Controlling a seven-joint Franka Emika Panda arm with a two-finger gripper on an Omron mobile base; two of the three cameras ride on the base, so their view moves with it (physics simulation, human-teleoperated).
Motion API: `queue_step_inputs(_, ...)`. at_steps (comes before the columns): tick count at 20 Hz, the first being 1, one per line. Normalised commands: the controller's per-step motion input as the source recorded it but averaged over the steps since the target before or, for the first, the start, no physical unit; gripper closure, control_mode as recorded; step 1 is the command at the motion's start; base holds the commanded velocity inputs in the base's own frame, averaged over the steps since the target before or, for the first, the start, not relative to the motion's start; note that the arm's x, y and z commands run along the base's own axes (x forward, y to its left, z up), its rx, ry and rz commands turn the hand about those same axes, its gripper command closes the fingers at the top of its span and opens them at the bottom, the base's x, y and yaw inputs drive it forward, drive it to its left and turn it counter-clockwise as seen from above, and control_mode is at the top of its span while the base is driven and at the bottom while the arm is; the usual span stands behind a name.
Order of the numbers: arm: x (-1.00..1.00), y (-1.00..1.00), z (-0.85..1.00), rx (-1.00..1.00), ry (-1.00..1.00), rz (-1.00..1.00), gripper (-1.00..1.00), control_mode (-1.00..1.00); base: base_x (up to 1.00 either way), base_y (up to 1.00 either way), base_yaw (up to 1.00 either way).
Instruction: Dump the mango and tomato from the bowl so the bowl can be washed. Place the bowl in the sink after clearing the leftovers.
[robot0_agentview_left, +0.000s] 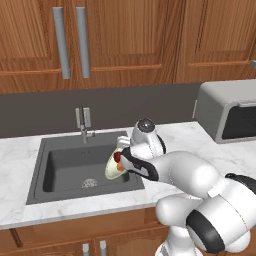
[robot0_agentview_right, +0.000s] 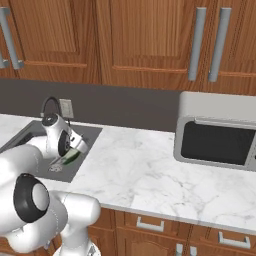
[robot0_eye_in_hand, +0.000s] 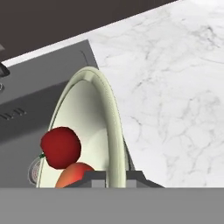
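My gripper (robot0_agentview_left: 126, 161) is shut on the rim of the bowl (robot0_agentview_left: 113, 168) and holds it tipped steeply on edge over the right half of the sink (robot0_agentview_left: 65, 172). In the hand view the pale green rim of the bowl (robot0_eye_in_hand: 111, 127) runs between my fingertips (robot0_eye_in_hand: 94, 177). Against its cream inside rest the tomato (robot0_eye_in_hand: 61, 147) and, just below it, the mango (robot0_eye_in_hand: 73, 175). Both fruits also show at the bowl's edge in the left base view: tomato (robot0_agentview_left: 117, 157), mango (robot0_agentview_left: 122, 168). From the right, the bowl (robot0_agentview_right: 71, 157) hangs under my gripper (robot0_agentview_right: 70, 154).
The faucet (robot0_agentview_left: 84, 125) stands at the sink's back edge and the drain (robot0_agentview_left: 89, 183) lies in the basin floor. A microwave (robot0_agentview_left: 230, 110) sits on the marble counter (robot0_agentview_right: 145, 165) to the right. Wooden cabinets hang above the dark backsplash.
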Motion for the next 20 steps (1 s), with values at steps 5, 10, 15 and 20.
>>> queue_step_inputs(5, 0.22, 0.17, 0.0, -0.03, 0.0, 0.0, 1.0, -1.0, 0.0, 0.0, 0.0)
queue_step_inputs(10, 0.14, 0.22, -0.05, -0.02, 0.0, 0.0, 1.0, -1.0, 0.0, 0.0, 0.0)
queue_step_inputs(15, 0.02, 0.1, -0.29, -0.11, 0.0, 0.0, 1.0, -1.0, 0.0, 0.0, 0.0)
queue_step_inputs(20, 0.06, 0.15, -0.16, -0.13, 0.0, 0.0, 1.0, -1.0, 0.0, 0.0, 0.0)
